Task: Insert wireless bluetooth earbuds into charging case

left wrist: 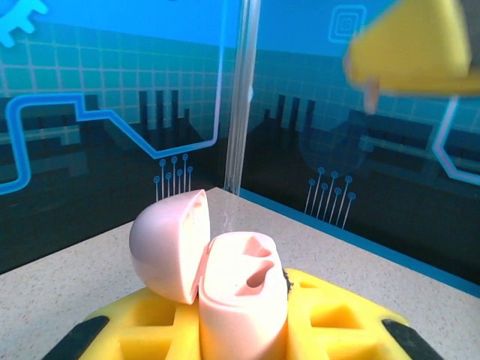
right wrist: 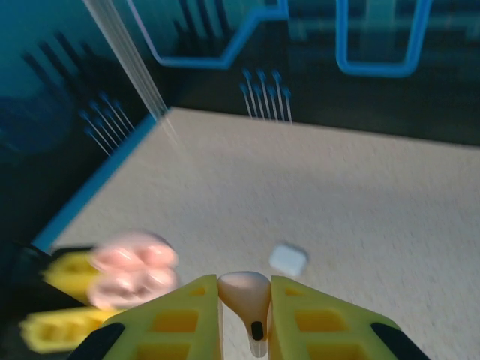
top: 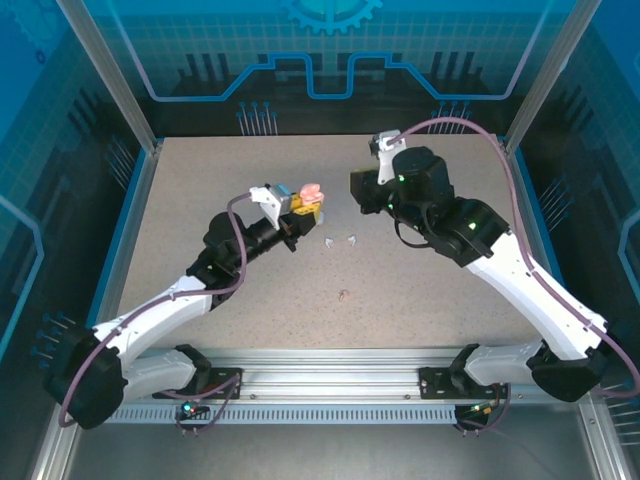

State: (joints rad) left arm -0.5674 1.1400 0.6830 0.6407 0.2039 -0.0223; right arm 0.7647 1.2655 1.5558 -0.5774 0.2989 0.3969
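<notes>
My left wrist view shows the left gripper, jaws clenched on the open pink case; the right wrist shows the right gripper, jaws pinching a tan earbud.

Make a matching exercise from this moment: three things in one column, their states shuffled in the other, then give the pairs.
Things:
1. pink case
2. white earbuds
3. right gripper

States:
A. shut on a tan earbud
B. loose on the table
C. lid open, clamped in the left gripper

Pairs: 1-C, 2-B, 3-A.
</notes>
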